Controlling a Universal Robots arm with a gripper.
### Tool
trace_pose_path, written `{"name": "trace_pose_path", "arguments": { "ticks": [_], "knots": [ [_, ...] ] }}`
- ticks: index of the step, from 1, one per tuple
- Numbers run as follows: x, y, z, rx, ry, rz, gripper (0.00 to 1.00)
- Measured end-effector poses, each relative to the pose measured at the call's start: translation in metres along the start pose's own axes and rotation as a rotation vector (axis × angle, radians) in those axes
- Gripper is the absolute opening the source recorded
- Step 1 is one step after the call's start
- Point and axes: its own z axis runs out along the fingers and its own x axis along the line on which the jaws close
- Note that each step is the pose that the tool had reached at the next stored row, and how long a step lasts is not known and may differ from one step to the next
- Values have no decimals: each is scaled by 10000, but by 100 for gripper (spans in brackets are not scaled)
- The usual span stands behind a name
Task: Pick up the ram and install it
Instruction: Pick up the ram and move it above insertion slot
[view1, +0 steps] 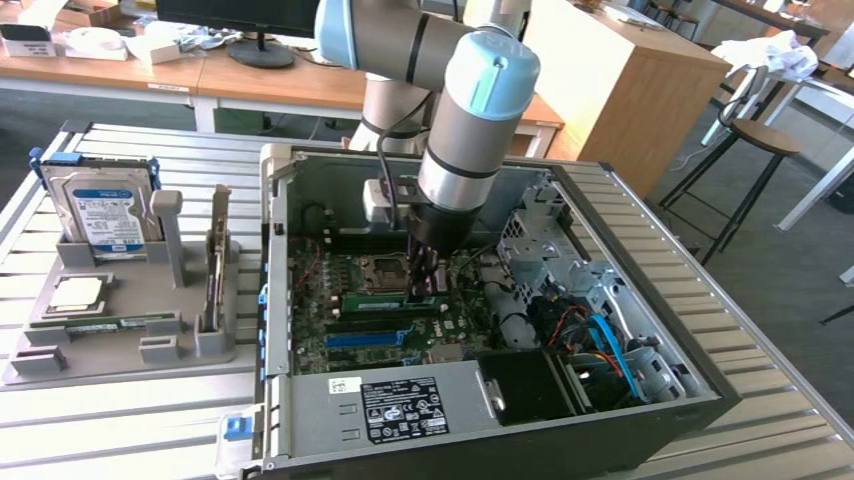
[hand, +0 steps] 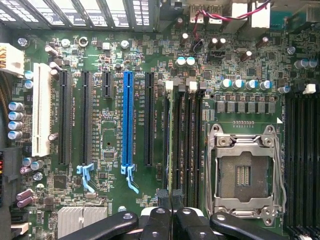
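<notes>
**While the claw (hand: 172, 198) is clenched, the ram (hand: 171, 150) stands at its slot**

Where the arm (view1: 467, 130) stands inside the open computer case (view1: 707, 390), the claw is seen shut tight, its fingertips (hand: 162, 199) closed over the near end of the ram. Whether the stick is pinched or only pressed from above cannot be told. The ram is seen edge-on, in line with the memory slot just beside the empty CPU socket (hand: 245, 172) on the motherboard (hand: 165, 50).

Uneven seating is judged the likeliest trouble. If force is applied at one end only, the far end could be left high or the thin board bent. A stick set slightly askew could be jammed against the slot walls.

The case is laid on a slatted metal table (view1: 787, 440). Near it, on the exterior view's left, a hard drive (view1: 100, 205) and a processor chip (view1: 78, 293) are held on a grey fixture (view1: 134, 300). Wooden desks (view1: 267, 85) and a stool (view1: 763, 135) are seen beyond.
</notes>
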Motion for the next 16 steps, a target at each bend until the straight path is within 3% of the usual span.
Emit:
{"name": "trace_pose_path", "arguments": {
  "ticks": [16],
  "knots": [
    [1,-12,30,-3,2,-65,11]
  ]
}}
